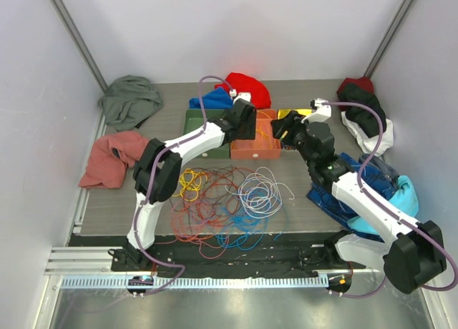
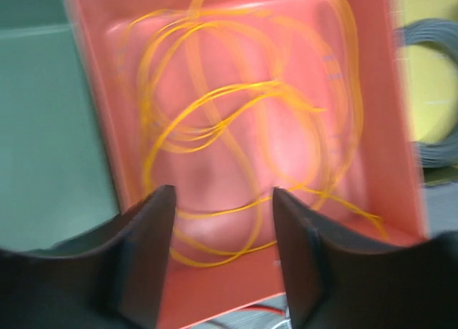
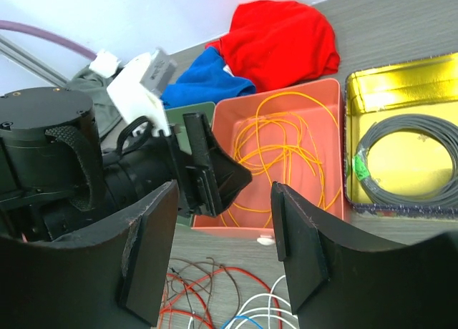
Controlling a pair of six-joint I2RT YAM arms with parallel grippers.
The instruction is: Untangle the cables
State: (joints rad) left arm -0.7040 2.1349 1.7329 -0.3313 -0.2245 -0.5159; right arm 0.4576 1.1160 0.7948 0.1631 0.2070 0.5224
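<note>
A tangle of red, orange, blue and brown cables [image 1: 215, 207] lies on the table in front of the trays, with a white coil [image 1: 261, 193] and a yellow bunch [image 1: 189, 180] in it. One orange cable [image 2: 236, 93] [image 3: 286, 150] lies looped inside the orange tray [image 1: 255, 153] [image 3: 240, 111]. My left gripper [image 1: 250, 125] [image 2: 223, 229] hangs open just above that tray's near end, with nothing between its fingers. My right gripper [image 1: 286, 132] [image 3: 225, 236] is open and empty to the right of it, high above the yellow tray's left end, facing the left gripper.
A green tray [image 1: 197, 121] stands left of the orange one. A yellow tray [image 3: 401, 86] on the right holds a black ring coil [image 3: 408, 157]. Clothes lie around: grey [image 1: 129, 100], pink [image 1: 111, 157], red [image 1: 247, 86], blue [image 1: 211, 99], dark blue [image 1: 365, 186].
</note>
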